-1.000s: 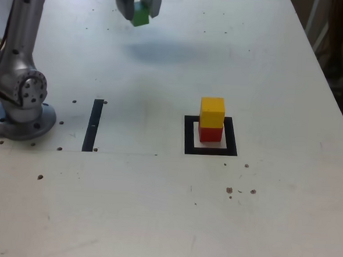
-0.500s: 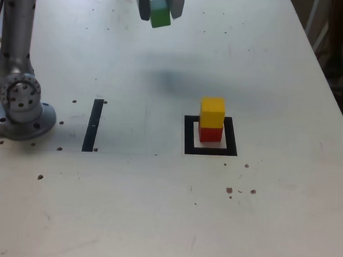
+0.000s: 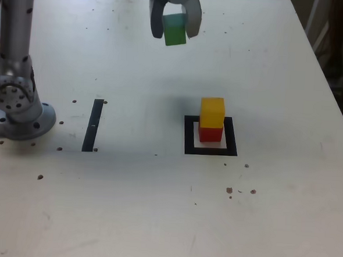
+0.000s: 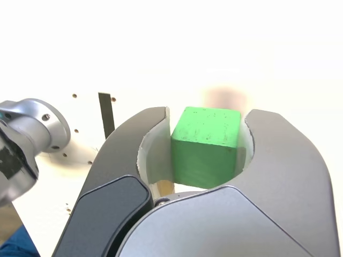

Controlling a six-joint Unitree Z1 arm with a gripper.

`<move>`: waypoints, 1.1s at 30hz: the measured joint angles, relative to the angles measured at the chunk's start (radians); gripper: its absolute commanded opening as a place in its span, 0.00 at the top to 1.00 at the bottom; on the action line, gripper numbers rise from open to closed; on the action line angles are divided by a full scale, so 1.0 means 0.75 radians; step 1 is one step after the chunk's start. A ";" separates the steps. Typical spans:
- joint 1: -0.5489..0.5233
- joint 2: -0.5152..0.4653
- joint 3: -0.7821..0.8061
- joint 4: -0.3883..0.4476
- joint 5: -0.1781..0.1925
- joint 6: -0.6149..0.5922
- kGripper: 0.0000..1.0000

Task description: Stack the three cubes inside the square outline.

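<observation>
Two of three placed. Landmark: the square outline (image 3: pixel 211 136) on the table (image 3: pixel 155 209). Inside it I see the red cube (image 3: pixel 210 133) on the pale centre, with the yellow cube (image 3: pixel 212 112) sitting squarely on top of it, edges roughly aligned.

Third block not yet delivered. The gripper (image 3: pixel 174 25) is pinching the green cube (image 3: pixel 176 30) between both jaws, which the wrist view confirms: green cube (image 4: pixel 206 144) seated snugly, jaws pressed on two opposite faces. It hangs in the air well above the table, far beyond the outline and toward the exterior view's left of it, well apart from the stack.

Left to do, as I judge it: bring green over the yellow top, lower, release.

Thin black strip (image 3: pixel 92 125) lies well to the exterior view's left of the outline, by the arm base (image 3: pixel 18 116). Not involved.
</observation>
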 measured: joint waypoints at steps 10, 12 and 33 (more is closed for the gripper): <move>-0.202 0.000 -0.016 0.000 -0.010 -0.136 0.83; -0.244 0.000 -0.028 0.000 -0.017 -0.160 0.83; -0.477 0.211 -0.221 0.045 -0.053 -0.304 0.83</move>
